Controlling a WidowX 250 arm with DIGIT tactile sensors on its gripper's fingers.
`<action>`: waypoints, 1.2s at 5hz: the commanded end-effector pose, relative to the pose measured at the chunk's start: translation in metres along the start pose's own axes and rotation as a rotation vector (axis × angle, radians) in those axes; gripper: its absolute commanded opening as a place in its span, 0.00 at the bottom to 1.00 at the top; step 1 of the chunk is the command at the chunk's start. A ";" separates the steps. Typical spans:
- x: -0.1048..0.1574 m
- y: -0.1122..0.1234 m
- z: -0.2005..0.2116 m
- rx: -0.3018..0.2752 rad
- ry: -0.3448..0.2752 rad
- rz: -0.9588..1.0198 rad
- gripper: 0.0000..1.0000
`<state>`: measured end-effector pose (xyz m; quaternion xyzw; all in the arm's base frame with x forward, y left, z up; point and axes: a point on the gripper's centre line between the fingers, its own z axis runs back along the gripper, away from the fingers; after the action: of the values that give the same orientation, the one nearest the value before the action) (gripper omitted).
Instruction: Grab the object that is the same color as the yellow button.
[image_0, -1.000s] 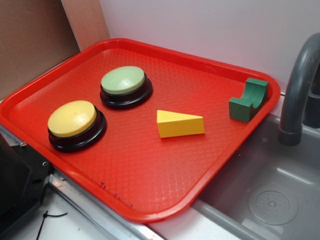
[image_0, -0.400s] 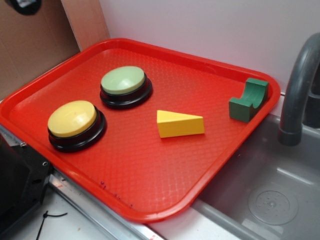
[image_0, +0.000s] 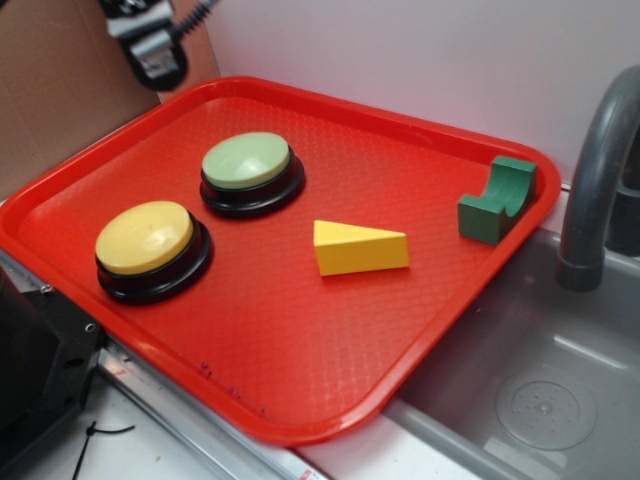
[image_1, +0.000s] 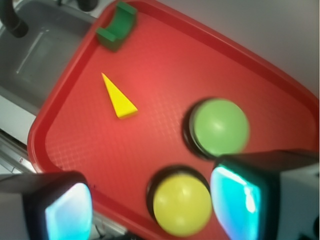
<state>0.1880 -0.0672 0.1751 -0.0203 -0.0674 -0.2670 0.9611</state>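
Hovering wide open and empty above the red tray's (image_0: 300, 400) far corner, our gripper (image_1: 150, 200) is looking down on the yellow wedge (image_0: 358, 248) lying mid-tray, risking a slip off its slanted faces if we are closing off-centre.

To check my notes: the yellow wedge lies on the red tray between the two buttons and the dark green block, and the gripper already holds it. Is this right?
Not quite. The gripper holds nothing: in the exterior view it hangs above the red tray's far corner, apart from the yellow wedge. The rest is right.
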 end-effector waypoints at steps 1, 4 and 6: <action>0.038 -0.011 -0.050 -0.049 -0.022 -0.140 1.00; 0.047 -0.026 -0.119 -0.056 0.016 -0.172 1.00; 0.049 -0.021 -0.146 -0.060 0.074 -0.184 1.00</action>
<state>0.2299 -0.1127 0.0264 -0.0314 -0.0008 -0.3567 0.9337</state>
